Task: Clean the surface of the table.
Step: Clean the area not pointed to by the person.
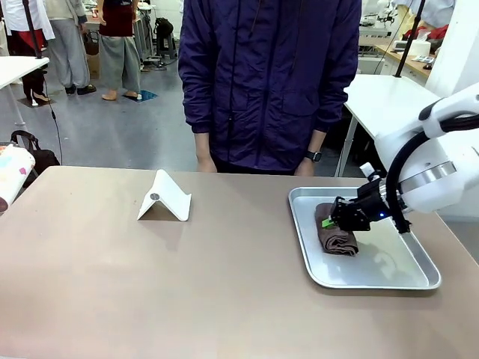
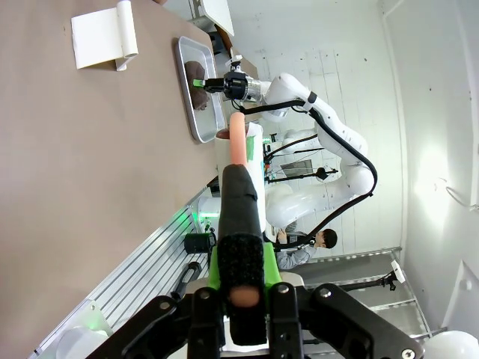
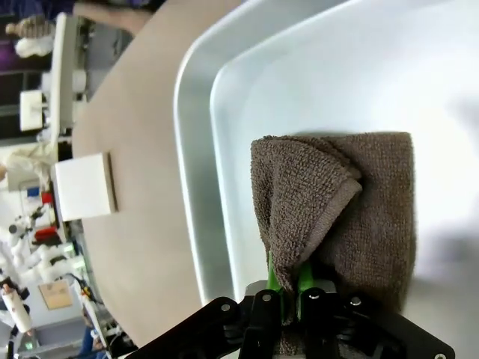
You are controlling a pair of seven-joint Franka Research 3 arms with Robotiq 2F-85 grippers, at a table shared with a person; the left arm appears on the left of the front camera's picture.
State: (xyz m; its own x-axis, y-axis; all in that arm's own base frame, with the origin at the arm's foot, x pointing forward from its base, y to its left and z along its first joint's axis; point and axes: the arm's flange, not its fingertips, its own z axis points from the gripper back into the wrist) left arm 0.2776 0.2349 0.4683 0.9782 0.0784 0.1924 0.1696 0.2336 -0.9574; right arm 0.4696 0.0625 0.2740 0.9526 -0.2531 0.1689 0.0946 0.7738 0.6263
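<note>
Your right gripper (image 1: 329, 222) pinches the cloth (image 1: 338, 239) in the tray (image 1: 374, 283) on the table (image 1: 187, 284); your left gripper (image 2: 241, 290) clamps a black-and-peach stick (image 2: 241, 202), its kind unclear.

Open tan table (image 1: 150, 284) spreads across the left and centre, broken by a white folded stand (image 1: 165, 197) near the far edge. The metal tray (image 1: 397, 256), with the right gripper (image 1: 329, 221) pinching a brown cloth (image 1: 337, 241), blocks the right.

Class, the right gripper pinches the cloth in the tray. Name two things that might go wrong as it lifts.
The right gripper pinches only a fold of the cloth, so it may slip out. Dragged over the tray rim, the cloth may snag or shift it.
</note>
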